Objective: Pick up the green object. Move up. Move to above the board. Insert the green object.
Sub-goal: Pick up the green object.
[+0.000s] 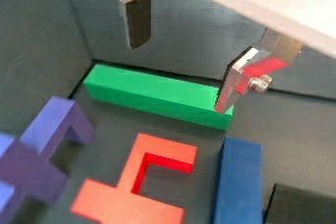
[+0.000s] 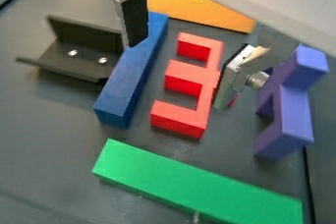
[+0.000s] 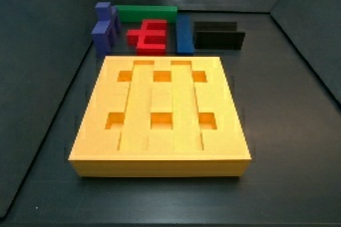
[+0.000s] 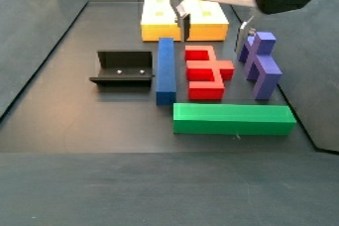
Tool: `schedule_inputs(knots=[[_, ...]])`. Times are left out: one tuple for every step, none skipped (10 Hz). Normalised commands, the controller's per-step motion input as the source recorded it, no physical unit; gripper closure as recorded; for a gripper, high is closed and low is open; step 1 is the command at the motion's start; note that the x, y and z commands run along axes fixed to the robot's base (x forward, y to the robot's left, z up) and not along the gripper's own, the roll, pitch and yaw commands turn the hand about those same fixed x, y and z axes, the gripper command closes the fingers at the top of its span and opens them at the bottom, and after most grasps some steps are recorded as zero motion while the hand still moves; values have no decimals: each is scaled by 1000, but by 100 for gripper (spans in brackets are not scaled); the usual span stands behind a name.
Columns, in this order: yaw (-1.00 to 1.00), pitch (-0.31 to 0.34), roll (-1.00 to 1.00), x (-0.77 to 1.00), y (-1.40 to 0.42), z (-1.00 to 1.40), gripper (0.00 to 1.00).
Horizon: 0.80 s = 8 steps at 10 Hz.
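A: Gripper (image 4: 209, 22) status?
B: Jaws wide, nothing between. Hanging above the parts cluster, over the red block (image 4: 205, 74). Silver fingers (image 1: 136, 17) clear of everything in both wrist views.

A: Green bar (image 4: 233, 119)?
B: Flat on the floor, untouched. In a side view, at 6 o'clock of the red block, lying crosswise to it. Just beside the ends of the blue bar (image 4: 166, 68) and red block.

A: Board (image 3: 163, 114)?
B: Yellow, six square holes in two rows, flat on the floor. In a side view, at 12 o'clock of the cluster, partly hidden behind the gripper.

A: Rest of the layout?
B: Fixture (image 4: 123, 68) at 9 o'clock of the blue bar. Purple block (image 4: 260, 64) at 3 o'clock of red.
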Motion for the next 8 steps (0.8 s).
schedule_inputs(knots=[[-863, 0, -3, 0, 140, -14, 0], [-826, 0, 0, 0, 177, -29, 0], [-757, 0, 0, 0, 234, -11, 0], [-680, 0, 0, -57, 306, -17, 0], [-563, 44, 0, -166, 420, -80, 0], [-600, 44, 0, -146, 386, -83, 0], [-626, 36, 0, -126, 357, -66, 0], [-611, 23, -9, -97, 363, -69, 0]])
